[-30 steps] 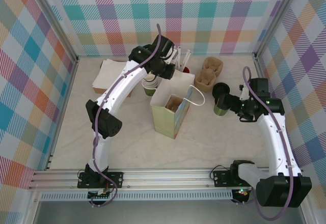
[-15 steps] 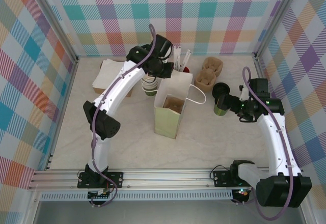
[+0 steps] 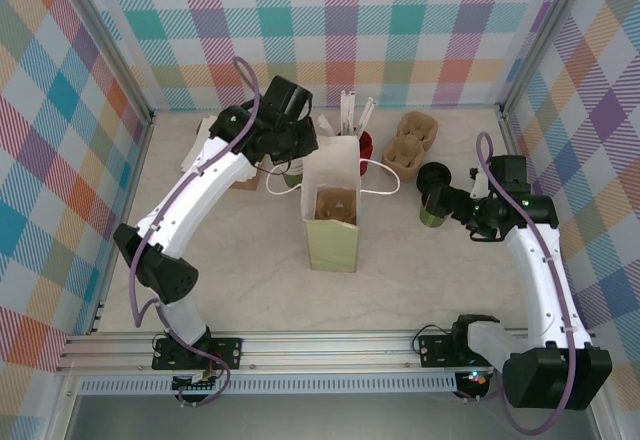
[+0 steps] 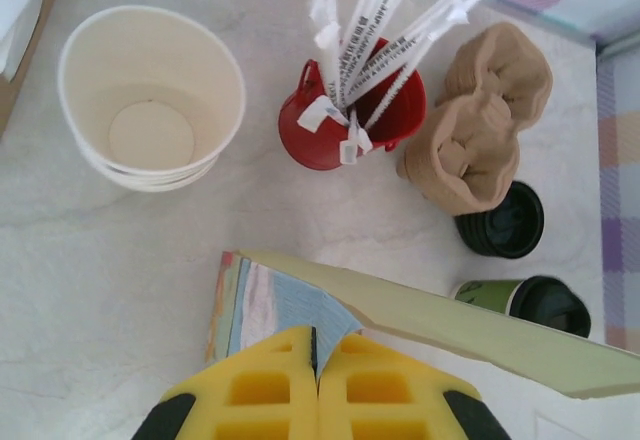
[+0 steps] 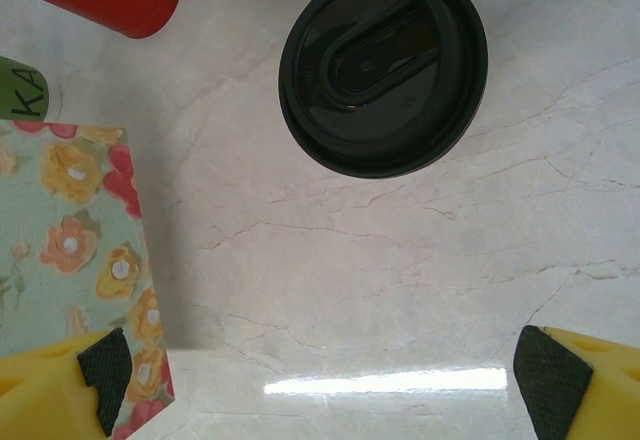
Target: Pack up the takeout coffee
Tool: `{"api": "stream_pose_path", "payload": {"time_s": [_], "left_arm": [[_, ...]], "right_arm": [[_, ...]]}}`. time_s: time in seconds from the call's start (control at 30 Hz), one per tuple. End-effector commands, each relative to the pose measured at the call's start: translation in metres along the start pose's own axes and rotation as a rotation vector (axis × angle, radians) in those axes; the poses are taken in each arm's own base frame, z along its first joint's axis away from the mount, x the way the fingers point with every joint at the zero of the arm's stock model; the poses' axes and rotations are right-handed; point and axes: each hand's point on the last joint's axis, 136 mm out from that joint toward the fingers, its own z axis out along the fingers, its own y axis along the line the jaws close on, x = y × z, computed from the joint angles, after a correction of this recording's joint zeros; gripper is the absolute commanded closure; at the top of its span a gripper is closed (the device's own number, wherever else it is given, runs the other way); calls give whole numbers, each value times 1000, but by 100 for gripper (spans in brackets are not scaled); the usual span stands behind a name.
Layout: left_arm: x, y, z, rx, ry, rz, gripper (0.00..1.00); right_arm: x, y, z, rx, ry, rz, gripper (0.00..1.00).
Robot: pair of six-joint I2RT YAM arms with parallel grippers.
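Bag (image 3: 332,222) turned in place; stands between left fingers (image 4: 310,370) and takeout coffee (image 3: 431,216).

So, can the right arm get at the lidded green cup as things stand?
Probably yes: the right gripper is open just short of the takeout coffee, bare table between, bag off to one side.
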Motion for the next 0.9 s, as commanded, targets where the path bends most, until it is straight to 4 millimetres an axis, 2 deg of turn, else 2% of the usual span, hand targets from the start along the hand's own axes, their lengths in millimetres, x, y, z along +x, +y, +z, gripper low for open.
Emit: {"api": "stream_pose_path", "payload": {"time_s": [0.0, 0.27, 0.63, 0.87], "left_arm": [[-15, 9, -17, 0, -95, -205, 100], [-10, 42, -29, -105, -148, -343, 100], [3, 62, -6, -185, -143, -382, 100], [7, 72, -1, -220, -160, -390, 100]], "right_arm": [[-1, 2, -3, -15, -20, 2, 0], [0, -1, -2, 2, -17, -3, 0], [1, -4, -3, 14, -10, -9, 0], [2, -5, -3, 24, -6, -16, 0]]}}
